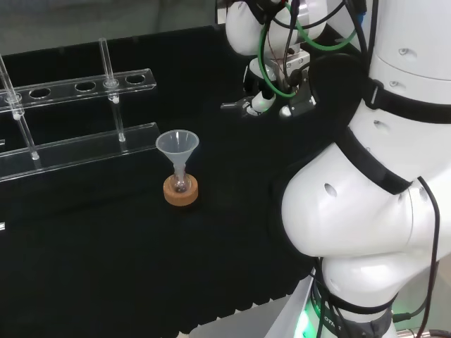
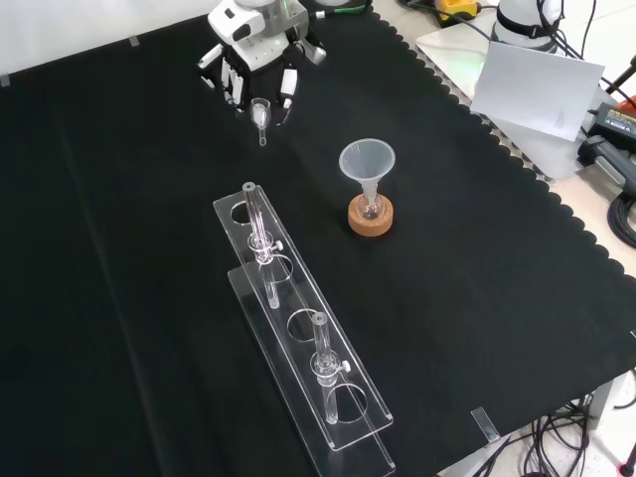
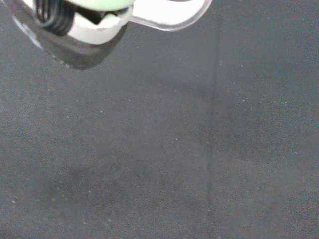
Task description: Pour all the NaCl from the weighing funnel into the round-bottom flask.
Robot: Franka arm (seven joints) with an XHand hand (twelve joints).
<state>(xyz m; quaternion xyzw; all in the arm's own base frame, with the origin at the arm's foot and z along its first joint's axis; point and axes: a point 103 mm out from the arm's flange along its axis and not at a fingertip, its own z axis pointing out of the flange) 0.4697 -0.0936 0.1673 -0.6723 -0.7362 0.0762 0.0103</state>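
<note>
A small clear glass weighing funnel is being pinched by the black and white hand near the cloth's far edge in the front view, well apart from the round-bottom flask, which is sitting on a cork ring under a clear plastic funnel. The weighing funnel is best being kept level until it is over that wide mouth.

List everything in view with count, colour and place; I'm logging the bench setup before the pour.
Funnel: one, clear, sitting in the flask's neck, mid-cloth in the front view.
Flask: one, clear, small, on the cork ring under the funnel.
Cork ring: one, tan, under the flask.
Rack: one, clear, in front of the flask in the front view, with two clear tubes standing in it.
Weighing funnel: one, clear, held in the hand at the front view's top.
Cloth: one, black, covering the bench.
Arm: one, white, right in the head view.
Hand: one, black and white, above the cloth, fingers round the weighing funnel.
</note>
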